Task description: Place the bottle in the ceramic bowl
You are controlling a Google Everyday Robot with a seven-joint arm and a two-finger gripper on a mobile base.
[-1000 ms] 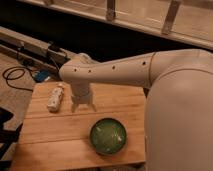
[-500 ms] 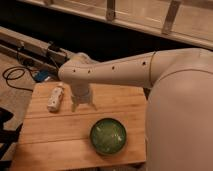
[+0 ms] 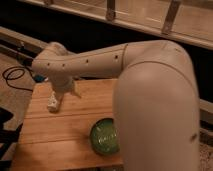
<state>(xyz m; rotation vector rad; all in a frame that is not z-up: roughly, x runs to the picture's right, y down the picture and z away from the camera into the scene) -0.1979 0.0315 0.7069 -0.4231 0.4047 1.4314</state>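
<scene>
Gripper: we see the gripper point(image 3: 63, 91) hanging from the pale wrist over the bench's far left part, at about 10 o'clock of the bench's middle. It is partly apart.
Bottle: the bottle point(image 3: 52, 102) lies on the bench close to the left edge, just beside the gripper at its 8 o'clock. We cannot tell whether the two touch.
Ceramic bowl: the ceramic bowl point(image 3: 104, 136) stands upright near the front edge, at 5 o'clock from the bottle and well apart from it. We see its mottled green inside, and the arm covers its right side.
Bench: the wooden bench point(image 3: 50, 135) carries both the bottle and the bowl.
Arm: the arm point(image 3: 95, 62) reaches from the bulky white body at 3 o'clock across to the wrist at 9 o'clock.
Cable: a dark cable point(image 3: 12, 77) loops on the floor at 9 o'clock, beyond the bench's left edge.
Rail: a rail point(image 3: 150, 30) with metal posts runs across at 12 o'clock.
</scene>
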